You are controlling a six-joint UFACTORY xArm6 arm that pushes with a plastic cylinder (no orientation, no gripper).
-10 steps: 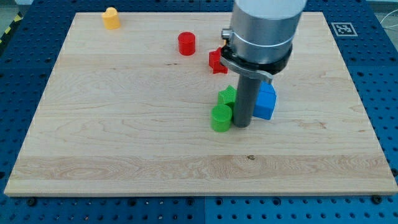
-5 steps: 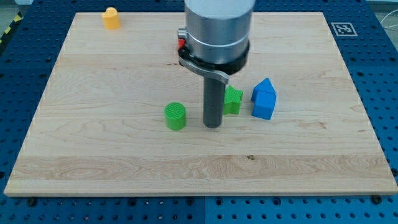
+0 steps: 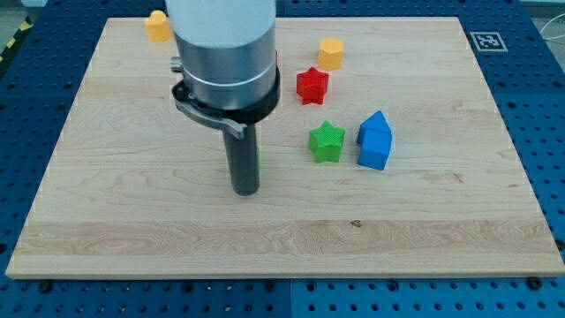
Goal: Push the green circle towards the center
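Note:
The green circle point(image 3: 259, 160) is almost fully hidden behind my rod; only a thin green sliver shows at the rod's right edge, left of the board's middle. My tip point(image 3: 244, 190) rests on the board right in front of that block, towards the view's bottom. I cannot tell if it touches the block. The green star point(image 3: 326, 142) lies to the right, apart from the tip.
A blue cube and a blue triangle right behind it sit just right of the green star. A red star point(image 3: 312, 86) and an orange hexagon point(image 3: 331, 53) lie further up. A yellow block point(image 3: 157, 26) is at the top left. The arm's grey body covers the upper middle.
My tip has moved left from beside the blue blocks. The green circle slid left, away from the green star, and is now hidden behind the rod. The red star and orange hexagon are uncovered.

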